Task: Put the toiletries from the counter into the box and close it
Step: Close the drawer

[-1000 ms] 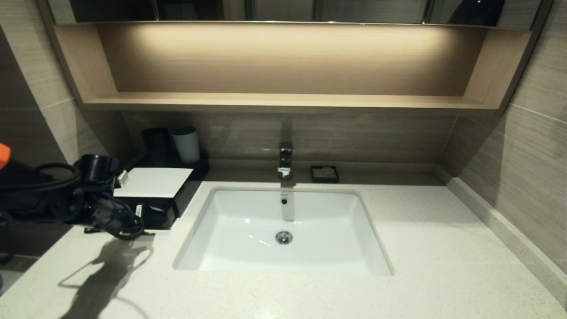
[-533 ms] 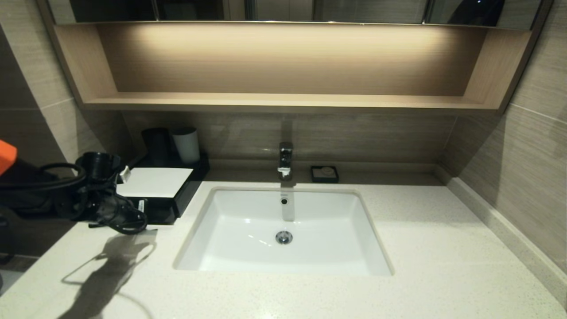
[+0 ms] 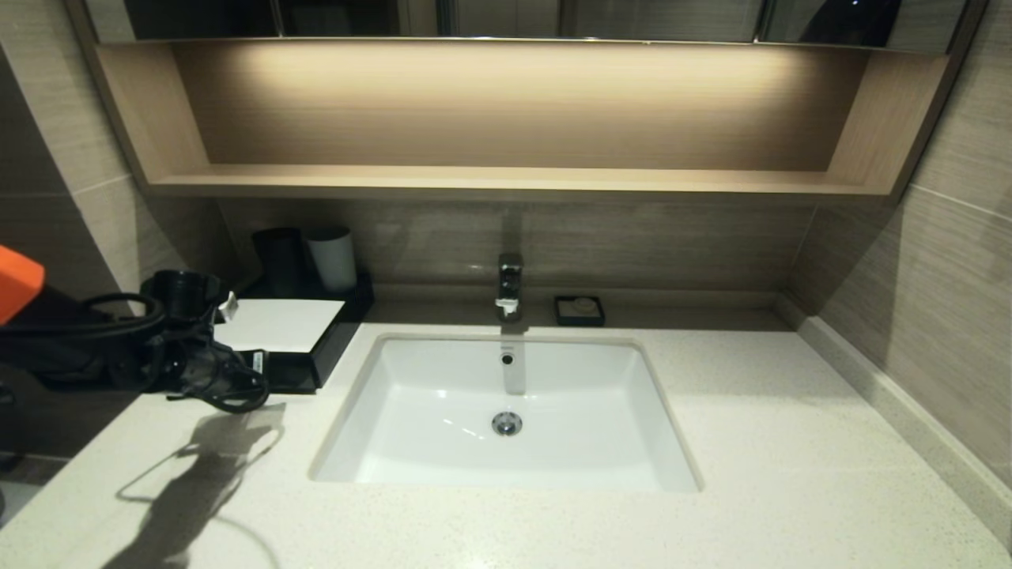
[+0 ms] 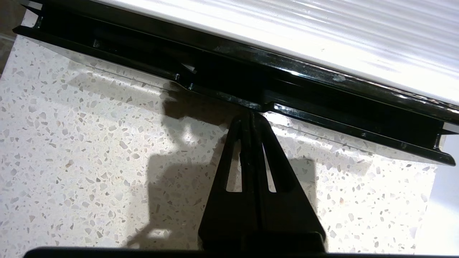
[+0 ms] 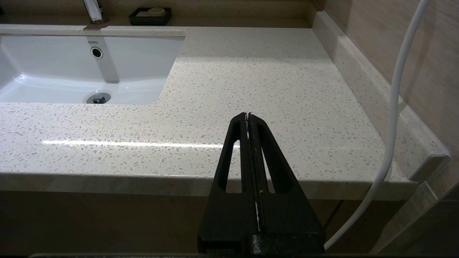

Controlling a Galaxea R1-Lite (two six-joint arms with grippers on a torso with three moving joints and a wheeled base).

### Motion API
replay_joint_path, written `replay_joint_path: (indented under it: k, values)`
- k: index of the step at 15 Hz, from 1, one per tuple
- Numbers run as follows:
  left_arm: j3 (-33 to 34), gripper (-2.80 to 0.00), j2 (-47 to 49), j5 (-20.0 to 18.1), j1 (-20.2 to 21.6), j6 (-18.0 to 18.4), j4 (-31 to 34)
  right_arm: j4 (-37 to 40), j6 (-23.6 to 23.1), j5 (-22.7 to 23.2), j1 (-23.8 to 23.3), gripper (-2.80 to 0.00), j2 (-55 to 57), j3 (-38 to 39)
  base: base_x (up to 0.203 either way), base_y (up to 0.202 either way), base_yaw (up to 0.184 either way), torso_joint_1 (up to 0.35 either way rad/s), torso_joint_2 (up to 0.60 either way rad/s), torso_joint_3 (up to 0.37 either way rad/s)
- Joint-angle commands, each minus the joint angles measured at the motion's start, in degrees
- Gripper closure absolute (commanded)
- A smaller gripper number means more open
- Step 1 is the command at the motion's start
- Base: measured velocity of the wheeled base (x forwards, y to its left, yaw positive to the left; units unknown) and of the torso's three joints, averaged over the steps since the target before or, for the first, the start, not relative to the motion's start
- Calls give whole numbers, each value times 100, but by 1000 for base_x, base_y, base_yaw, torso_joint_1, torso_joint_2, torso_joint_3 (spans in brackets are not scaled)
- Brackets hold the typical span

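Note:
The black box (image 3: 336, 338) with a white top panel (image 3: 278, 324) stands on the speckled counter (image 3: 775, 442) left of the sink (image 3: 506, 411). My left gripper (image 3: 254, 386) is shut, with its tip against the box's drawer front. In the left wrist view the shut gripper (image 4: 251, 114) touches the glossy black drawer front (image 4: 322, 107) below the white panel (image 4: 287, 28). No toiletry packets are in view. My right gripper (image 5: 248, 115) is shut and empty, hovering over the counter's front edge (image 5: 269, 79) right of the sink (image 5: 53, 71).
A faucet (image 3: 510, 286) and a small black dish (image 3: 579, 310) stand behind the sink. A black cup (image 3: 278, 257) and a white cup (image 3: 332, 257) stand behind the box. A wooden shelf (image 3: 506, 178) hangs above. A white cable (image 5: 394, 107) hangs at the right wall.
My left gripper has moved away from me toward the wall, and the drawer front has slid in under the white panel. The right arm has not visibly moved.

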Motion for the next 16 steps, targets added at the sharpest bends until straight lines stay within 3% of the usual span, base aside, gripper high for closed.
replay_joint_path:
  k: [1,11,16]
  values:
    - [-5,0,40,7,-6,-9,-17,-3,-5,1,1,0,0,9,0,0,0,0,0,0]
    - [17,0,93,7,-6,-22,-465,-3,3,1,1,0,-9,9,0,0,0,0,0,0]
    - [348,0,-313,21,-6,106,-417,-3,-4,1,1,0,-7,9,0,0,0,0,0,0]
